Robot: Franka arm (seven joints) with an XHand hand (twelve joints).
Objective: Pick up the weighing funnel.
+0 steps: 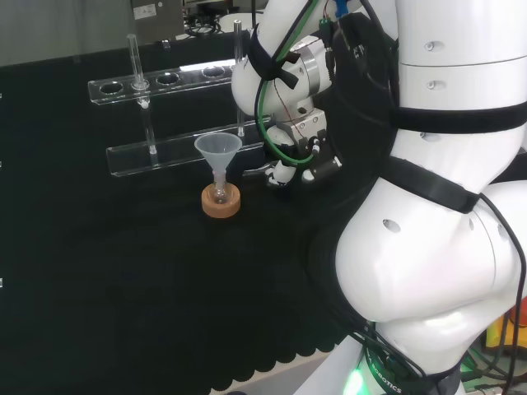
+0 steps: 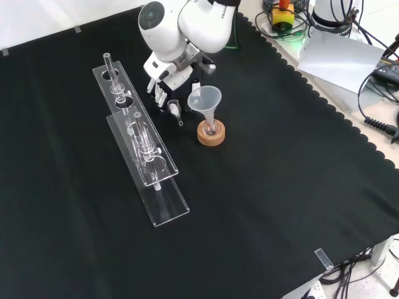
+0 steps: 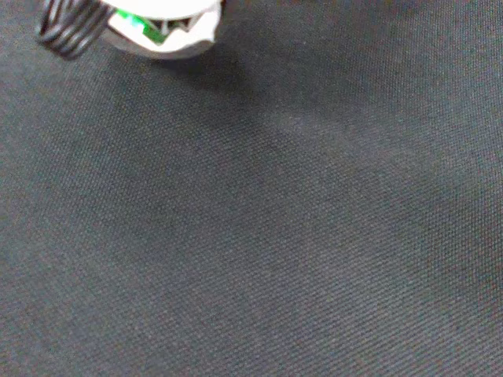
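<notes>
Weighing funnel, small clear scoop-shaped piece (image 2: 175,109), just below black-and-white hand (image 2: 167,84) in front view; hand's state cannot be told. Judged light, slippery, fragile: take scoop body, not stem.

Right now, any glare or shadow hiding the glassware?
Head view: white glare streak along the top shelf of the test tube rack; the funnel reads fine. Front view: even light, weighing funnel faint against the black cloth. Wrist view: soft shadow on the cloth next to the hand.
</notes>
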